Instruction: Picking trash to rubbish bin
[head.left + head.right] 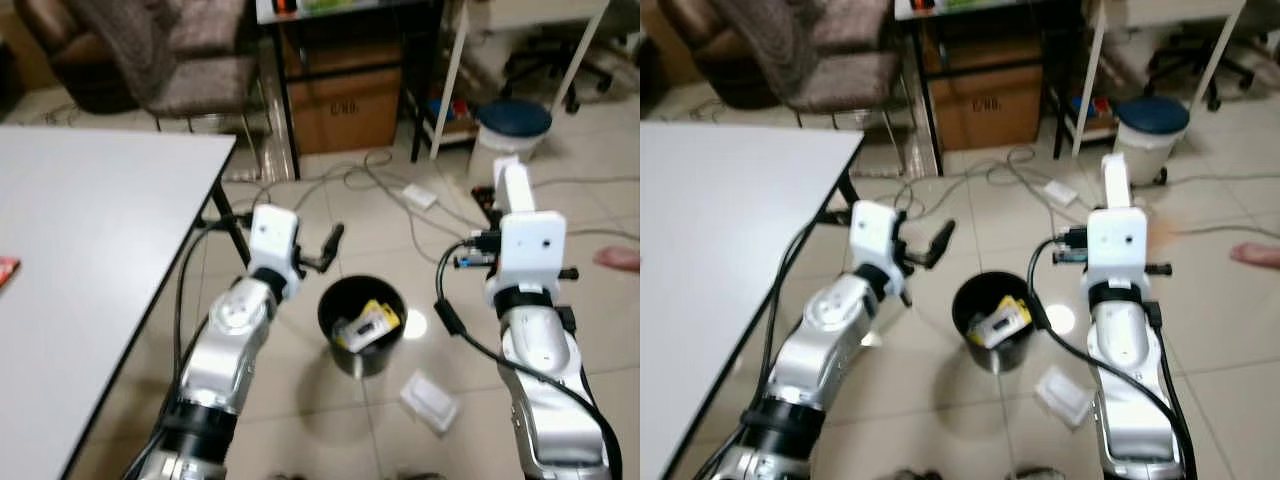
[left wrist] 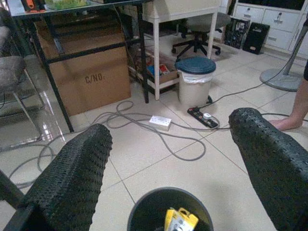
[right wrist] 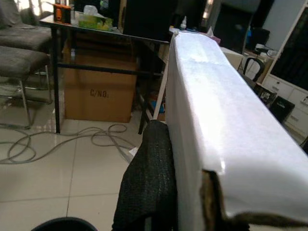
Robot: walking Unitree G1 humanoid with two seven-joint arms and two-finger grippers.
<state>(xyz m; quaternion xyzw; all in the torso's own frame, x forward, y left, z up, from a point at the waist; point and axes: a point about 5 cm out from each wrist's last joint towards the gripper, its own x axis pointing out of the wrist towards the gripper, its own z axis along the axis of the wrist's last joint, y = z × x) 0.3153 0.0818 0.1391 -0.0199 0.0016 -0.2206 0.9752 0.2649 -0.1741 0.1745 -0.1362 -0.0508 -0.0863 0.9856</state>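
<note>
A black rubbish bin (image 1: 362, 322) stands on the tiled floor between my arms, with a yellow and white packet (image 1: 368, 324) inside. My left gripper (image 1: 331, 245) hovers just above the bin's far left rim; in the left wrist view its fingers (image 2: 72, 173) are spread wide and empty over the bin (image 2: 168, 211). My right gripper (image 1: 511, 198) is raised to the right of the bin, shut on a white carton (image 1: 513, 182) that stands upright in it. In the right wrist view the carton (image 3: 226, 130) lies against one black finger (image 3: 149, 183). A flat white item lies on the floor at the bin's near right.
A white table (image 1: 90, 250) lies to my left, a red item (image 1: 5, 270) on it. Beyond are a chair (image 1: 190, 60), a cardboard box (image 1: 345, 105) under a black desk, a blue-lidded white bin (image 1: 510, 130) and cables with a power strip (image 1: 420, 197). A person's foot (image 1: 618, 258) is at right.
</note>
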